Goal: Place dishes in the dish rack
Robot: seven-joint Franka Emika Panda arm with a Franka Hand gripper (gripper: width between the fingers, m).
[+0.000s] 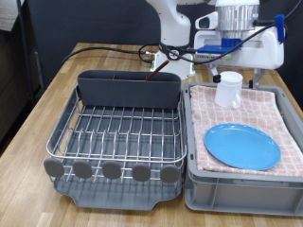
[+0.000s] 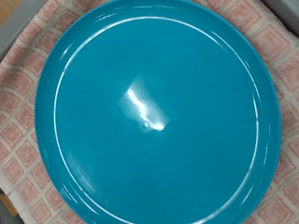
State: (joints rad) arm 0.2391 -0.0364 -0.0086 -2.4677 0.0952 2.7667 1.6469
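Exterior view: camera set high in front of the tabletop (image 1: 38,99), facing the robot base at 12 o'clock and taking in the dish rack (image 1: 118,137) and the grey bin (image 1: 241,184) at middle range. Wrist view: camera looking straight down, very near, filled by the blue plate (image 2: 154,112) on the checked cloth (image 2: 19,131). Shared region: that plate (image 1: 242,146), at 4 o'clock in the exterior view.

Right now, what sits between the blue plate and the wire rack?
In the exterior view, only pink checked cloth and the grey bin's wall separate the blue plate from the wire rack.
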